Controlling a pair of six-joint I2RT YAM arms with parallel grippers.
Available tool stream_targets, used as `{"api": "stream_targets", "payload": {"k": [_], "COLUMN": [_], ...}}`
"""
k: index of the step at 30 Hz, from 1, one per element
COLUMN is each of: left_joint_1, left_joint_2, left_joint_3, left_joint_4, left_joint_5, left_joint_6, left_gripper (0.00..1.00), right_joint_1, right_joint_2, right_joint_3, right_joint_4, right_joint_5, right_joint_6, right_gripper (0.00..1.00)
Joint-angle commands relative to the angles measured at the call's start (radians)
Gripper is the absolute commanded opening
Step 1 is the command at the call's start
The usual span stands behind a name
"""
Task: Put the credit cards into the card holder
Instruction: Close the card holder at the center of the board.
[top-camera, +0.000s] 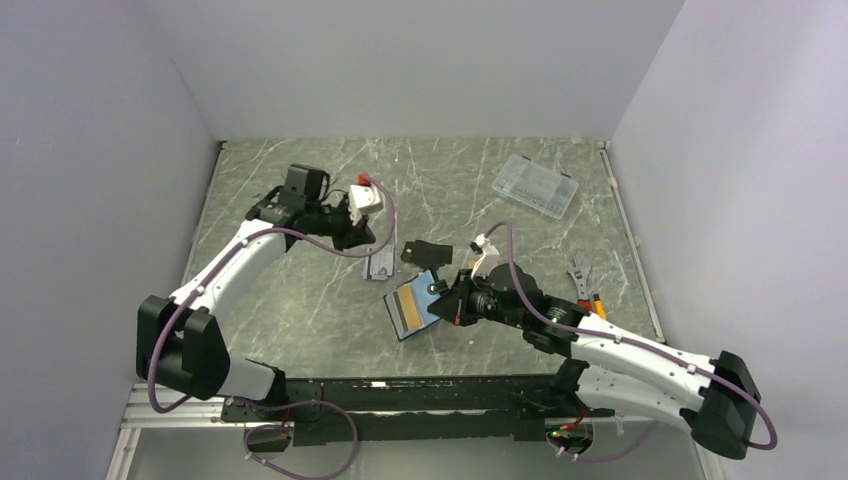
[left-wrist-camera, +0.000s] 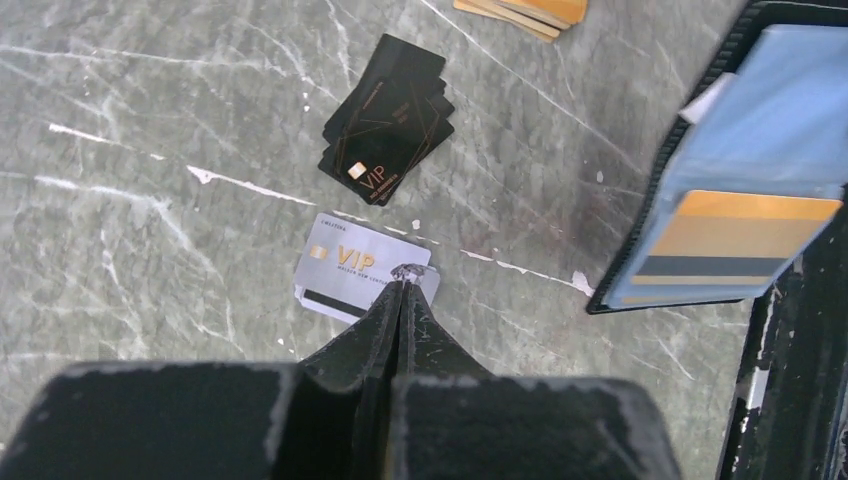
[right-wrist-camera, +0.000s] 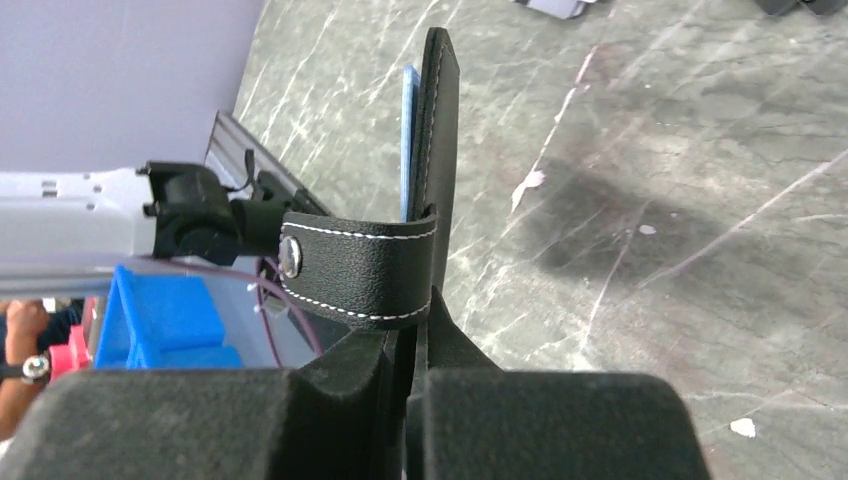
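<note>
**Left gripper** (left-wrist-camera: 400, 290): jaws closed, fingers pressed together with no gap. In the wrist view the tips overlap the near edge of a silver card (left-wrist-camera: 355, 262) lying flat on the table (top-camera: 300, 300). The card edge is not pinched, but I cannot tell whether it is touched. A second card peeks out from under the silver one.

- Just past the fingertips, apart from the silver card: a fanned pile of black cards (left-wrist-camera: 390, 125).
- Further past that pile, at the top edge of the wrist view: a small stack of orange cards (left-wrist-camera: 525, 10), flat on the table and not in the wallet.
- On the right of this wrist view: the wallet (left-wrist-camera: 770, 110), open, with its pale blue inside facing the camera. One orange card (left-wrist-camera: 740, 225) with a dark stripe sits in its pocket.

**Right gripper** (right-wrist-camera: 412, 325): jaws clamped on the wallet's edge.

- The wallet stands edge-on straight ahead of the fingers, roughly upright.
- Its tab (right-wrist-camera: 350, 270) curls off to one side just above the fingertips, with the snap (right-wrist-camera: 290, 256) at the tab's end, unfastened.

In the top view the two grippers are near each other but not touching. A clear box (top-camera: 535, 186) lies well beyond the right gripper.
</note>
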Motion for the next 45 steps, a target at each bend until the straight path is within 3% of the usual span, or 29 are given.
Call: {"api": "stream_targets", "payload": {"k": [1, 6, 10, 14, 19, 26, 31, 39, 45], "left_joint_1": [0.116, 0.215, 0.207, 0.154, 0.100, 0.015, -0.018, -0.069, -0.100], "left_joint_2": [-0.065, -0.087, -0.069, -0.027, 0.024, 0.085, 0.105, 0.023, -0.007], "left_joint_3": [-0.056, -0.109, -0.158, -0.148, -0.075, 0.054, 0.096, 0.103, 0.027], "left_joint_4": [0.108, 0.215, 0.230, 0.112, -0.139, -0.707, -0.998, -0.940, -0.726], "left_joint_5": [0.167, 0.191, 0.286, 0.388, 0.533, 0.659, 0.705, 0.695, 0.611], "left_joint_6": [-0.095, -0.128, -0.101, -0.008, 0.167, 0.652, 0.938, 0.847, 0.641], "left_gripper": [0.04, 0.04, 0.04, 0.03, 0.03, 0.01, 0.01, 0.00, 0.00], "right_joint_1": [0.054, 0.110, 0.144, 0.156, 0.154, 0.151, 0.133, 0.127, 0.127], "right_joint_2": [-0.042, -0.037, -0.022, -0.027, -0.043, -0.127, -0.144, -0.084, -0.057], "right_joint_3": [0.109, 0.200, 0.272, 0.313, 0.331, 0.266, 0.224, 0.165, 0.099], "right_joint_4": [-0.137, -0.179, -0.180, -0.148, -0.118, -0.032, 0.017, 0.048, 0.100], "right_joint_5": [0.002, -0.061, -0.101, -0.124, -0.113, 0.016, 0.067, 0.100, 0.085], "right_joint_6": [-0.090, -0.142, -0.171, -0.186, -0.201, -0.191, -0.174, -0.116, -0.066], "right_gripper": [0.00, 0.00, 0.00, 0.00, 0.00, 0.00, 0.00, 0.00, 0.00]}}
